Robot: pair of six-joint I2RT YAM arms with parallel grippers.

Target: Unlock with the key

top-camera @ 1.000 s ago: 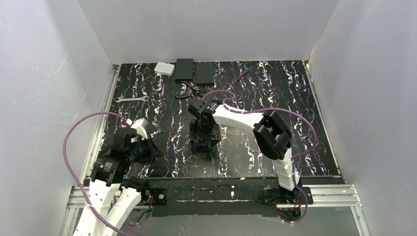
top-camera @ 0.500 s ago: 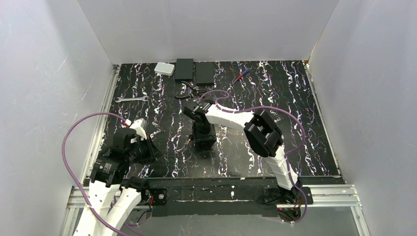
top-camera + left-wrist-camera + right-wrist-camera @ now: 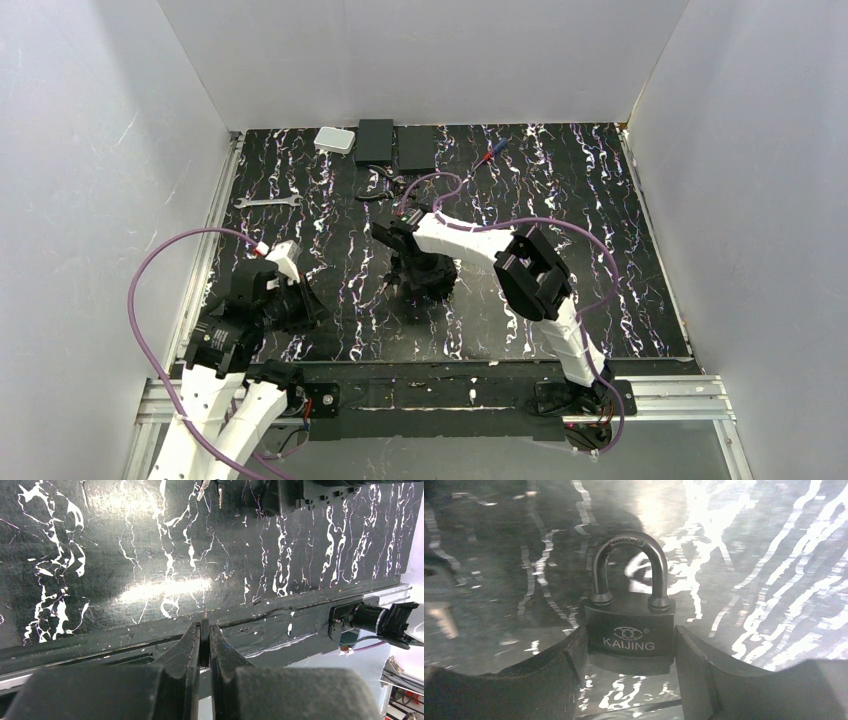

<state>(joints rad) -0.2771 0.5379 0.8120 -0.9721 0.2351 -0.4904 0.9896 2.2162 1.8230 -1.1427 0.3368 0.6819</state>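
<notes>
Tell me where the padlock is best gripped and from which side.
Grip the padlock body across its two flat sides, coming from the base end opposite the shackle. Those sides are parallel; the shackle is round and thin. The right claw flanks it so.

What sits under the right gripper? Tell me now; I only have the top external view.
Observer: A black padlock marked KAIJING is between the fingers of the right gripper, which press on both sides of its body.
Operator: Report the shackle's state.
Observer: The shackle is closed, with both legs seated in the body.
</notes>
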